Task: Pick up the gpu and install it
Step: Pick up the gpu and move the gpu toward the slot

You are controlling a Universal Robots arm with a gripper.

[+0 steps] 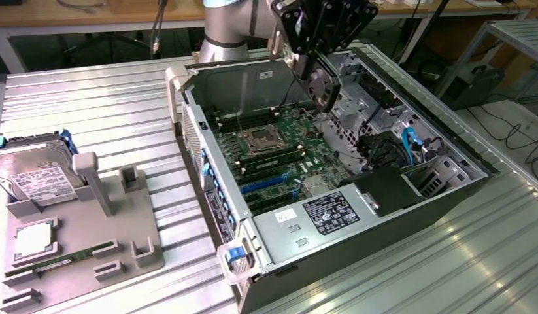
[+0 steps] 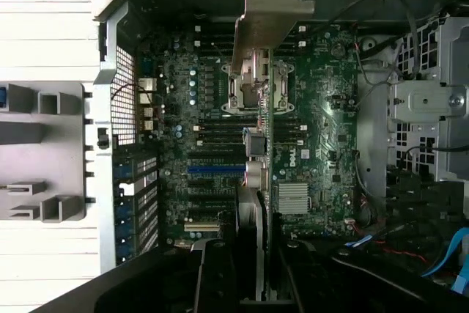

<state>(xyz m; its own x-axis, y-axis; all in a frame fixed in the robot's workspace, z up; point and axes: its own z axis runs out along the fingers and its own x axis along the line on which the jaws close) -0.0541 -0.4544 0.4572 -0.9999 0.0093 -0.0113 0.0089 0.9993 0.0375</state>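
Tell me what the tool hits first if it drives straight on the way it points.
The tool carries the gpu ahead of it, so the card's edge would probably meet the motherboard first, near the processor socket; exact depth is unclear.

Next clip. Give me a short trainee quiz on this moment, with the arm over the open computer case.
1. True or false: the gripper holds the gpu above the open computer case.
2. What rests on the grey holder at the exterior view's left? A) a hard drive B) a keyboard C) a screwdriver
3. Fill in: the bright cable inside the case is ____.
Key: 1 true; 2 A; 3 blue.
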